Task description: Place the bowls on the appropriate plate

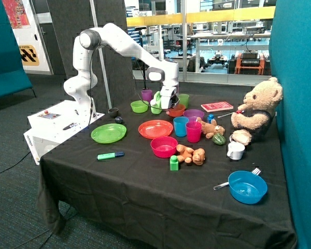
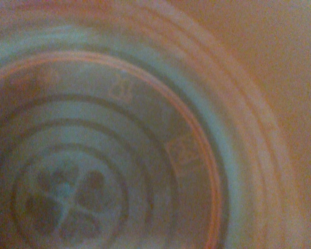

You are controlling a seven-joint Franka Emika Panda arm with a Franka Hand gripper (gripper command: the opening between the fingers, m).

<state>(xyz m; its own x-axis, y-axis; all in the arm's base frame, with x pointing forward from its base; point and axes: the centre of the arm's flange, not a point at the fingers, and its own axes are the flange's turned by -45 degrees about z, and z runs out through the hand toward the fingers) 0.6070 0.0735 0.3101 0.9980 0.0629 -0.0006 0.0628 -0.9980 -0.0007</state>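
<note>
Tool (image 1: 169, 105) sat low over the orange-red bowl (image 1: 176, 110) at the back of the tabletop (image 1: 145, 192), its tips hidden against the bowl's rim, so whether it was wide, narrow or gripping could not be told. The wrist view was filled by the bowl's inside (image 2: 109, 171), a blur of concentric rings and faint moulded marks; no fingers showed there.

From the left: a green marker (image 1: 110, 155) lay near the front left, with a green plate (image 1: 108, 133) behind it. Further back was the lime bowl (image 1: 139, 106), just beside a purple cup (image 1: 146, 95), well apart from the green plate. An orange plate (image 1: 155, 128) lay bare in the middle, just in front of the tool and the orange-red bowl, with a pink bowl (image 1: 164, 146) nearer the front. A blue cup (image 1: 180, 126) and pink cup (image 1: 193, 131) crowded the plate's right side. A teddy bear (image 1: 255, 111) sat at the right edge; a blue bowl (image 1: 247, 187) lay near the front right corner. Neither small bowl was on a plate.
</note>
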